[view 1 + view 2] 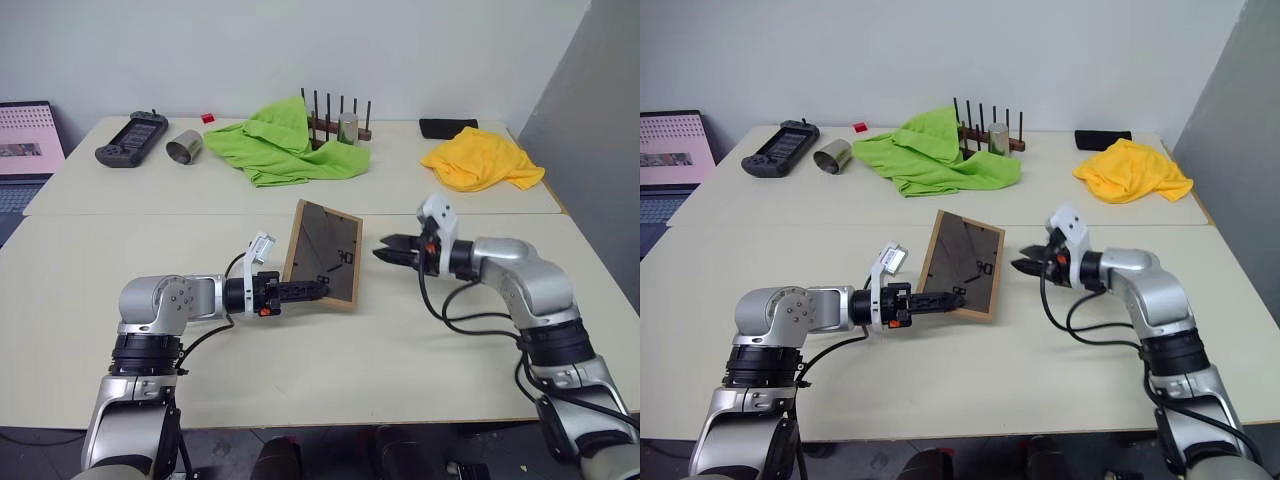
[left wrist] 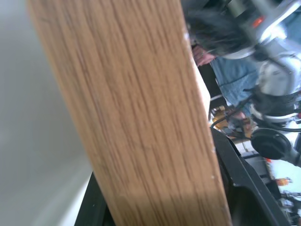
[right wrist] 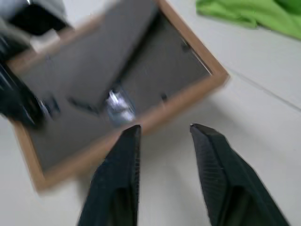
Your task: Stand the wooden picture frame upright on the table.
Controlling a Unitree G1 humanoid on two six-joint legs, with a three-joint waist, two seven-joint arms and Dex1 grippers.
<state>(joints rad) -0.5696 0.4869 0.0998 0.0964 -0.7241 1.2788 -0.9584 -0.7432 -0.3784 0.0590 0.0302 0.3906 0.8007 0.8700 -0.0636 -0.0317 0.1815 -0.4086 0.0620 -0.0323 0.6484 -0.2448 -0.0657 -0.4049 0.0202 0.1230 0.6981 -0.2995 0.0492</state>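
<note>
Here, the wooden picture frame (image 1: 322, 256) stands tilted at the centre of the picture on the table (image 1: 80, 330), its dark back facing the camera. The left gripper (image 1: 312, 290) pinches its left edge near the lower corner. The right gripper (image 1: 385, 251), fingers parted and holding nothing, hangs just right of the frame without touching it.
</note>
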